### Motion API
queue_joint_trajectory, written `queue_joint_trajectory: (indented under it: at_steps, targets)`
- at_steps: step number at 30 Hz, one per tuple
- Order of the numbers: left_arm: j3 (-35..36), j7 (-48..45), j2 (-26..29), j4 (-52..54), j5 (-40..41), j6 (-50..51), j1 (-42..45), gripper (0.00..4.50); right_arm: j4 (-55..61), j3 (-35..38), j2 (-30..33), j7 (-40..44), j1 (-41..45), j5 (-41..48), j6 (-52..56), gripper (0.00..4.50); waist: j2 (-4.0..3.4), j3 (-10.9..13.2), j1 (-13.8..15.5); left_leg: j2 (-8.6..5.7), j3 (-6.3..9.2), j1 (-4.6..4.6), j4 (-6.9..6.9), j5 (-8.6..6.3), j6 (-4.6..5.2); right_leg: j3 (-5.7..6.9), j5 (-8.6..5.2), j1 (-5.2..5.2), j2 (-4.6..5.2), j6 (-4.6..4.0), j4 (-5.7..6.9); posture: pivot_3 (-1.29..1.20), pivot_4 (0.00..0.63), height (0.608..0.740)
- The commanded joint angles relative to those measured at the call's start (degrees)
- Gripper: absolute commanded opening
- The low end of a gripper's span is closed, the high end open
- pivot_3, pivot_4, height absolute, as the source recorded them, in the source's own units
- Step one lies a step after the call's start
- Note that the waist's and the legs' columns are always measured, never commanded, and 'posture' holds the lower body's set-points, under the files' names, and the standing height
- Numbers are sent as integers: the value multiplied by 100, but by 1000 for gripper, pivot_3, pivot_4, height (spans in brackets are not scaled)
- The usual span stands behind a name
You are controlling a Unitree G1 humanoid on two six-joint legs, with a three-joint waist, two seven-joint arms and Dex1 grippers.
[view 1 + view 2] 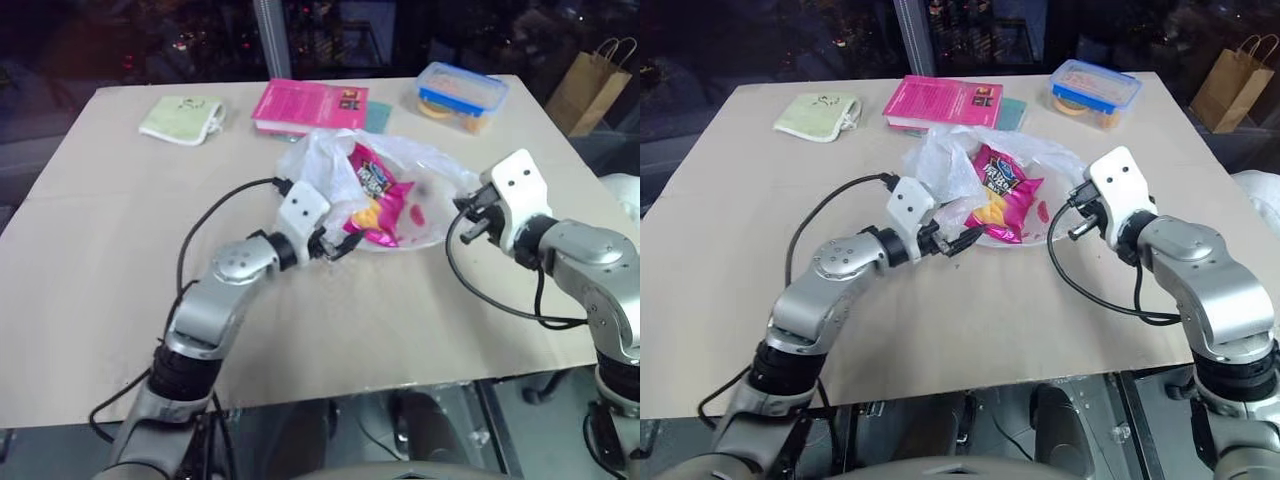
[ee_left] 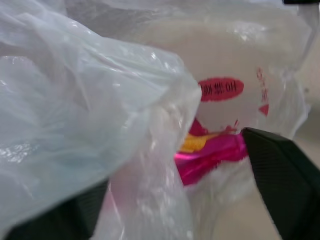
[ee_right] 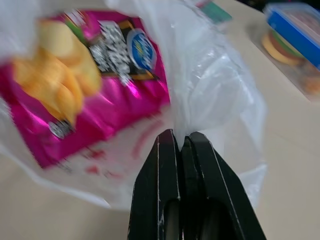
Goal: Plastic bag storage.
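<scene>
A pale beige bench (image 1: 90, 250) is filling the middle of the room, its near edge ending above a grey floor (image 1: 1140, 410). Behind its far edge a dark glass wall (image 1: 150, 40) is showing faint reflected lights, with a light vertical frame post (image 1: 268, 38) dividing it. A brown paper carrier bag (image 1: 592, 85) is standing beyond the bench's far right corner, possibly on the floor.
</scene>
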State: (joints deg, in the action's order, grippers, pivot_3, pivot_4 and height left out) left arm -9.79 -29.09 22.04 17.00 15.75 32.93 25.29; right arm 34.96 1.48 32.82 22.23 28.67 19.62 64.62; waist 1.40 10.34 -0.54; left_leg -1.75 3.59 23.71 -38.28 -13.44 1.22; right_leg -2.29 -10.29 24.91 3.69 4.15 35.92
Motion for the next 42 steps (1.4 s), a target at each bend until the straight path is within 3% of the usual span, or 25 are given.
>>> queue_joint_trajectory:
  at_steps: [1, 5, 9, 15, 23, 26, 30, 37, 42]
  targets:
    - [314, -124, -616, 174, 895, 284, 217, 2122, 115, 47, -42, 18, 82, 75, -104, 0, 0, 0, 2, 1, 2, 1, -1, 0, 0, 0, 0, -1, 2, 0, -1, 0, 150, 740]
    - [1548, 132, -1078, 509, 2903, 1392, 402, 246, -31, 109, -98, 13, 89, 112, -181, 0, -1, 0, -49, 3, 3, 1, -1, 0, 0, 2, 0, 1, 2, 0, 0, 0, 150, 740]
    - [2426, 653, -859, 631, 4713, 2266, 505, 102, -173, 173, -130, -20, 178, 130, -239, 0, -7, -3, -75, 8, 2, -9, 1, 0, 0, 3, 0, 0, -13, 0, 7, 0, 150, 740]
    - [3338, 1642, 154, -24, 7730, 2613, 815, 102, -443, 356, -210, -61, 419, 170, -366, 0, -6, -3, -42, 6, 3, -8, -4, 0, 0, -1, 1, -1, -8, 1, 7, 0, 150, 740]
    - [3491, 2739, 339, -1090, 8440, 1626, 1920, 102, -1243, 1137, -483, -72, 1682, 488, -847, 0, -6, -3, 2, -7, 8, -7, -5, 1, -1, 2, 5, -6, -4, -7, 3, 0, 150, 740]
    - [2930, 2148, 974, -567, 7706, 2245, 1469, 102, -1485, 1168, -330, 51, 2020, 578, -835, 0, -9, -5, -41, -7, 5, -9, 4, 1, -2, 1, 6, -6, -5, -9, -1, 0, 150, 740]
    - [2709, 982, 1729, 263, 7233, 2606, 453, 1323, -1594, 1065, -237, 113, 2017, 606, -940, 0, -12, -6, -73, -6, -12, -14, 45, 2, -4, -14, 3, 11, -5, -12, -6, 0, 150, 740]
    - [2845, 154, 2617, 1162, 6493, 2490, -511, 4471, -1498, 934, -306, 55, 1809, 652, -947, 0, -12, -5, -84, 0, -24, 8, 65, 1, -3, -25, 2, 48, -5, -14, -2, 0, 150, 740]
    - [3212, -525, 3109, 1712, 5928, 2160, -1092, 4471, -1468, 927, -368, 46, 1689, 731, -936, 0, -12, -5, -83, 2, -30, 4, 65, 1, -2, -27, 1, 46, -4, -14, -6, 0, 150, 740]
